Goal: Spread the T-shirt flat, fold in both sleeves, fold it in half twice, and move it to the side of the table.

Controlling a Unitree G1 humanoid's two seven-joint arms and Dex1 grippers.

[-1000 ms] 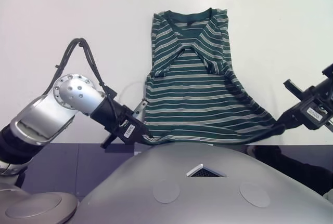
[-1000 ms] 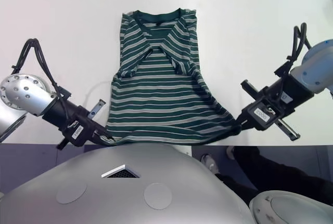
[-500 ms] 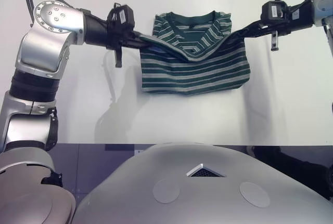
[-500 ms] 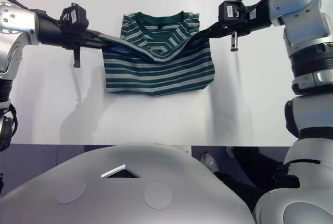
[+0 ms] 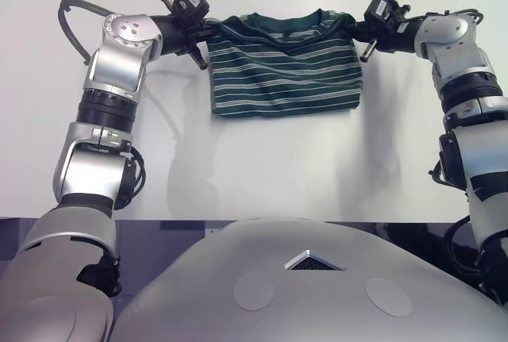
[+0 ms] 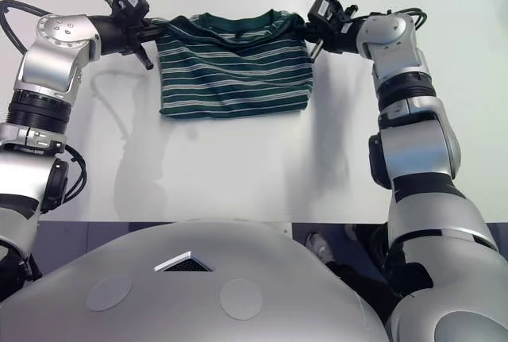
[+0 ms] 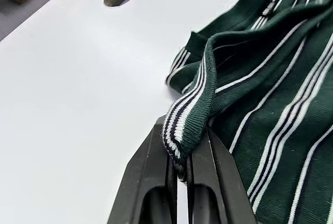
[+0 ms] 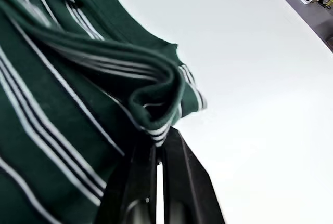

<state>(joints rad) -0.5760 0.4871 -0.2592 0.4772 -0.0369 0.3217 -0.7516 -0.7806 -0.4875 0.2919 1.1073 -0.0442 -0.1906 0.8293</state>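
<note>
The T-shirt (image 5: 282,72) was dark green with thin white stripes, folded in half into a wide rectangle with the hem up by the collar. It lay flat on the far part of the table (image 5: 262,167), top corners pinched by the left gripper (image 5: 209,32) and right gripper (image 5: 356,28).

White table (image 5: 262,167); folded striped T-shirt (image 5: 284,76) lying near far edge.

Ribbed knit T-shirt (image 5: 284,72) on smooth matt table (image 5: 262,167).
</note>
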